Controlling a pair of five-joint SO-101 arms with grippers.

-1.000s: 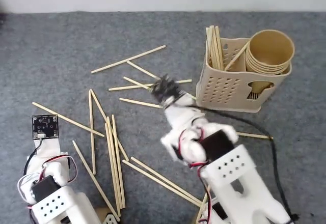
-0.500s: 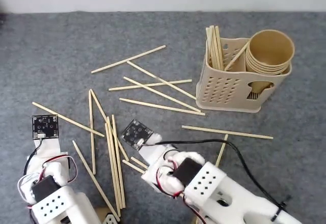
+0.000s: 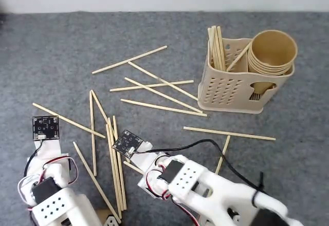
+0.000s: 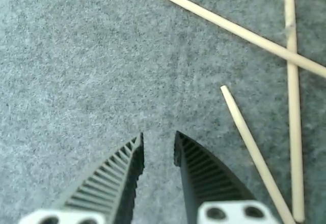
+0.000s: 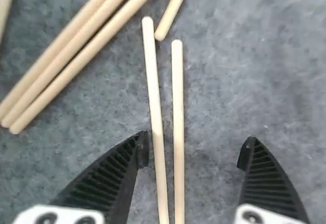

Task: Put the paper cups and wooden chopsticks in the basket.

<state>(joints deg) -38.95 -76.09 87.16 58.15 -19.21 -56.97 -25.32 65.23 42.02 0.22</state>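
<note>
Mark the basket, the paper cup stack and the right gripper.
basket [image 3: 226, 90]: high view, perforated front wall.
paper cup stack [image 3: 271, 46]: high view, inside of the top cup.
right gripper [image 5: 196, 147]: right wrist view, midway between its open fingertips.

— What moved?
— The right arm [image 3: 195, 185] drew back from beside the basket [image 3: 241, 90] toward its own base.
— And the right gripper [image 5: 196, 150]?
— It came down over two parallel chopsticks [image 5: 175, 107], jaws spread either side.
</note>
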